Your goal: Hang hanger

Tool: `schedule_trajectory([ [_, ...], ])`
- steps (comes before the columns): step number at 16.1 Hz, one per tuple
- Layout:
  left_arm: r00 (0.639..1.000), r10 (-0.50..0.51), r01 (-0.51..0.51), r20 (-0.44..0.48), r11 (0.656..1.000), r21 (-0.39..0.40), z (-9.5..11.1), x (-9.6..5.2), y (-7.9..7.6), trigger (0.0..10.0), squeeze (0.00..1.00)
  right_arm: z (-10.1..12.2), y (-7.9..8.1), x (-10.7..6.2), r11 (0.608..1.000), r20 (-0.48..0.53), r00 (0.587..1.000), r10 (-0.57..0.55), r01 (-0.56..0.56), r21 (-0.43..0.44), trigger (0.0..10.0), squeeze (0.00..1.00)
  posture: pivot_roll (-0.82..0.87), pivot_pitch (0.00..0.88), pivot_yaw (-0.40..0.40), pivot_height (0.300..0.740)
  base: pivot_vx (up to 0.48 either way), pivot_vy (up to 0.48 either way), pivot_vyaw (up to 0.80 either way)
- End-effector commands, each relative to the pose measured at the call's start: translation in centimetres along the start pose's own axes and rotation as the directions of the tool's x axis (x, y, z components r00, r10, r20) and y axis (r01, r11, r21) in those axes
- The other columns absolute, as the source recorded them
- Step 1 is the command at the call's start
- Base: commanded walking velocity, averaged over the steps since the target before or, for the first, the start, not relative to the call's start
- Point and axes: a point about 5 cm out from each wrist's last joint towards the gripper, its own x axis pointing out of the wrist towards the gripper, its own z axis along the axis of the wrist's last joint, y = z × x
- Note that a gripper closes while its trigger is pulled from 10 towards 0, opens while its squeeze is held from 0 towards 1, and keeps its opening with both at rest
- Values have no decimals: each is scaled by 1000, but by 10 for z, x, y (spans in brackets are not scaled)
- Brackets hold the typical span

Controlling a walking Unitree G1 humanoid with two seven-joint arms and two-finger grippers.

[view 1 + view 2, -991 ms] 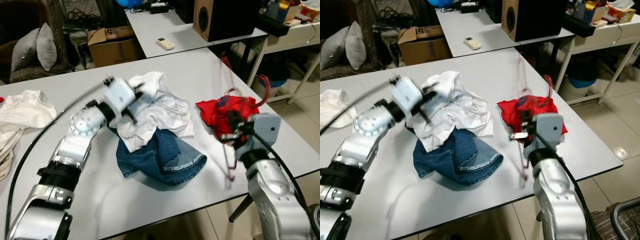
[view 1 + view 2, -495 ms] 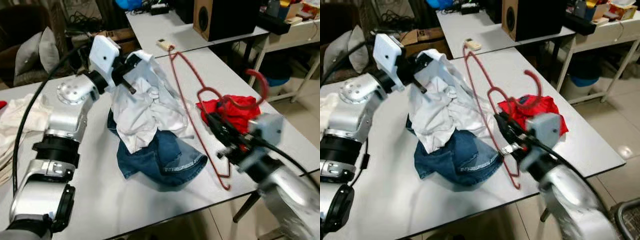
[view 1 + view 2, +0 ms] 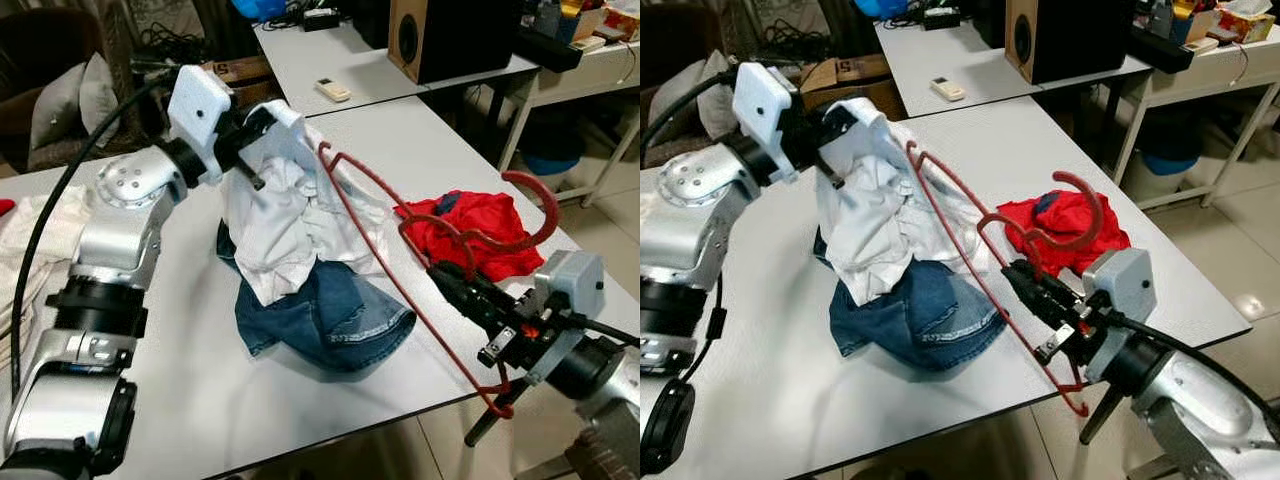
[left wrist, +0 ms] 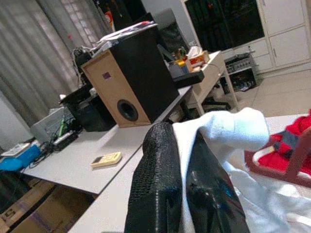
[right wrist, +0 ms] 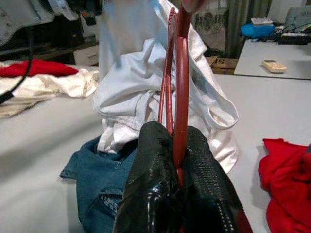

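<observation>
A grey table [image 3: 420, 150] stands in a cluttered room, with a second table behind it bearing a speaker [image 3: 450, 35] and a remote [image 3: 330, 88]. At the left edge lies a cream cloth [image 3: 40, 225]. The left tool [image 3: 262, 150], raised over the table, is clamped on a white shirt [image 3: 290, 225], lifting it above jeans [image 3: 320, 310] that lie beneath. The red hanger [image 3: 400, 280] slants from the shirt's top down to the table's near right edge, its hook curling over a red garment [image 3: 470, 235]. The right tool [image 3: 470, 295] is clamped on the hanger near its neck.
</observation>
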Motion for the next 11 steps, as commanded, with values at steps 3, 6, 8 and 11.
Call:
schedule_trajectory([
  [3,997,-55,56,50,998,-20,13,-9,-3,0,0,-4,-5,2,1000,-54,998,15,-15,0,10000,0,23,0,99,740,0,0,0],
  [6,999,-16,16,32,1000,-21,12,-10,-1,0,0,-9,-5,1,999,-112,993,36,-34,19,10000,0,26,0,95,740,0,0,0],
  [8,999,-15,16,30,1000,-25,12,-10,-2,0,0,-9,-4,0,997,-110,992,54,-47,62,10000,0,26,0,95,740,0,0,0],
  [11,997,-68,69,20,997,-37,12,-12,-8,0,0,-6,-9,5,999,-97,995,-27,32,43,10000,0,17,2,107,740,0,0,0],
])
